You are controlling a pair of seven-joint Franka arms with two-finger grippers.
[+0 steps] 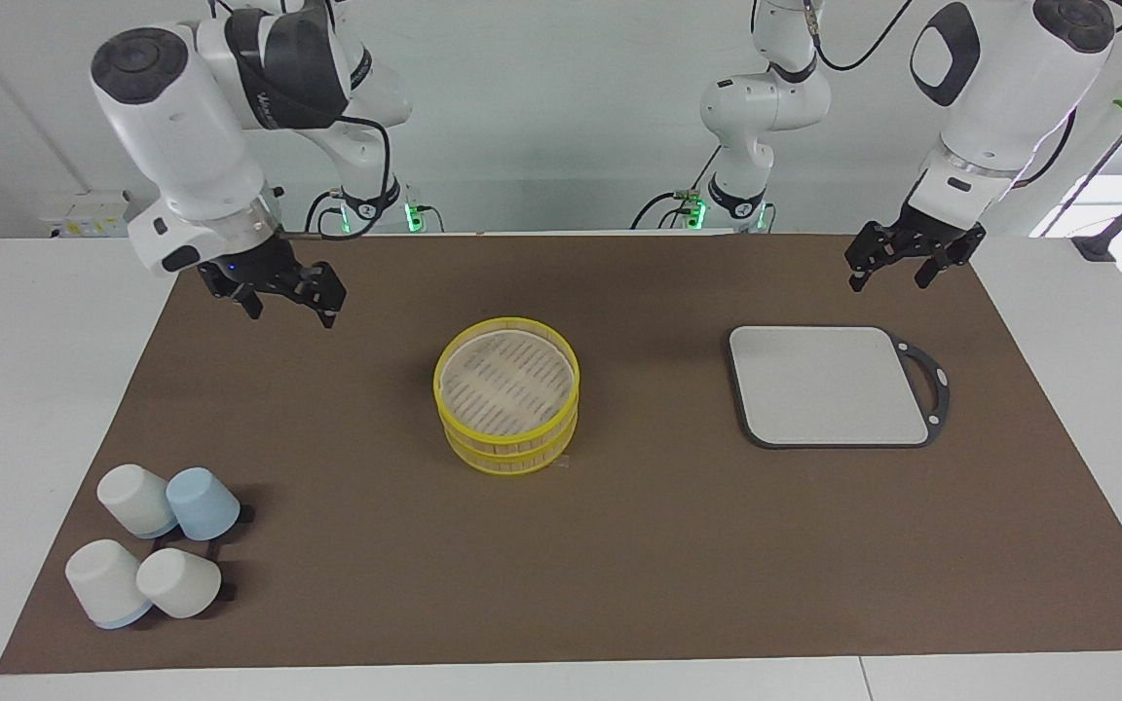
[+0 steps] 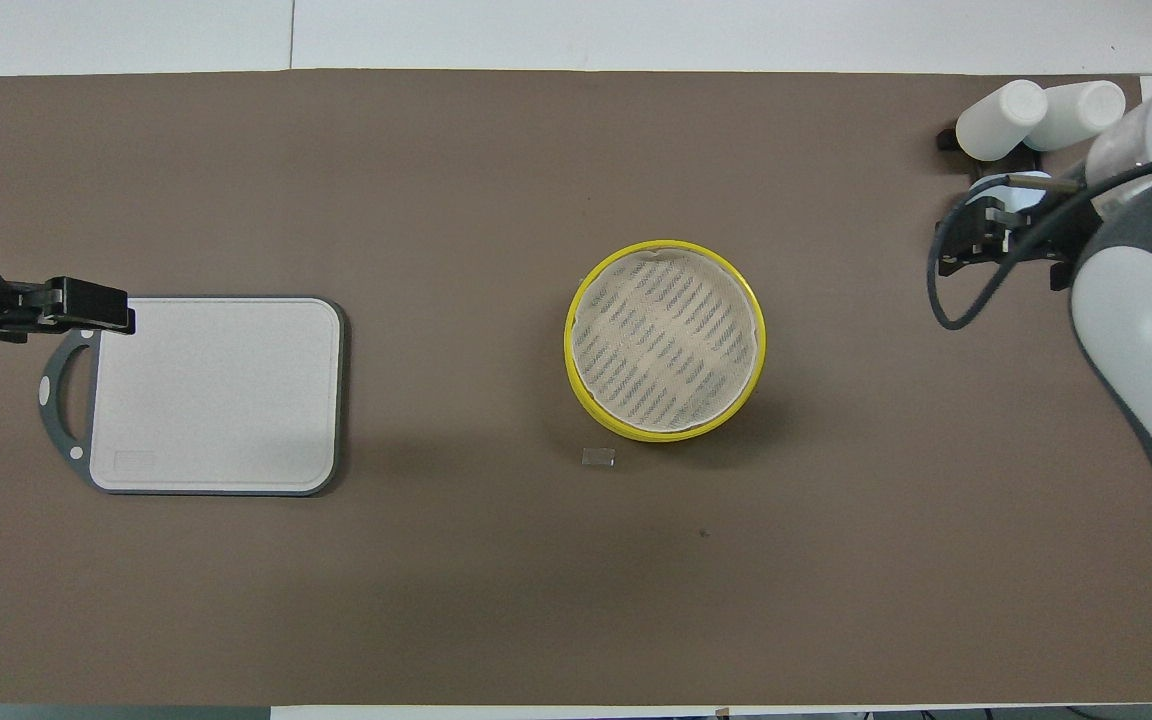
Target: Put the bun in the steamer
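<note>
The steamer (image 1: 507, 450) (image 2: 569, 345) stands mid-mat, two yellow-rimmed rings stacked, with a pale slatted top flush inside the upper rim. No bun shows in either view; whether it lies inside I cannot tell. My right gripper (image 1: 293, 310) (image 2: 1001, 250) hangs open and empty over the mat toward the right arm's end, well clear of the steamer. My left gripper (image 1: 887, 280) (image 2: 101, 305) waits open and empty above the handle edge of the grey board.
The grey square board (image 1: 829, 385) (image 2: 216, 395) lies toward the left arm's end. Several upturned white and blue cups (image 1: 152, 545) (image 2: 1036, 120) cluster at the right arm's end, farther from the robots. A tiny clear scrap (image 2: 598, 457) lies beside the steamer.
</note>
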